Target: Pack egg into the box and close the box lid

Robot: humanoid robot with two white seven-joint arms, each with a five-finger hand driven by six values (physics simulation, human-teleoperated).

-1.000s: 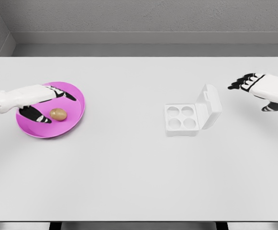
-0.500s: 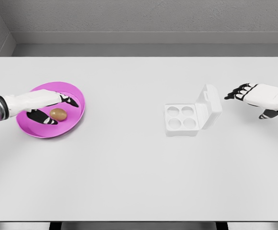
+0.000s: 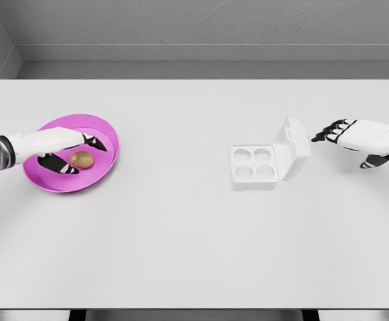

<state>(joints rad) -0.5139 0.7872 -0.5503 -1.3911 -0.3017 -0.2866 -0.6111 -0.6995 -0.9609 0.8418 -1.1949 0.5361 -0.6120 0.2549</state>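
Left fingers (image 3: pixel 90 141) spread around egg (image 3: pixel 82 159) — not closed, pink plate (image 3: pixel 107 134)

The plate (image 3: pixel 107 137) lies on the table (image 3: pixel 181 234) at the frame's left, with the egg (image 3: pixel 82 159) on it. The left hand (image 3: pixel 60 146) reaches over the plate, its fingers around the egg. The box (image 3: pixel 254 167) sits right of centre, its lid (image 3: pixel 294 147) raised on its right side. The right hand (image 3: pixel 355 137) hangs near the lid, at the right edge.
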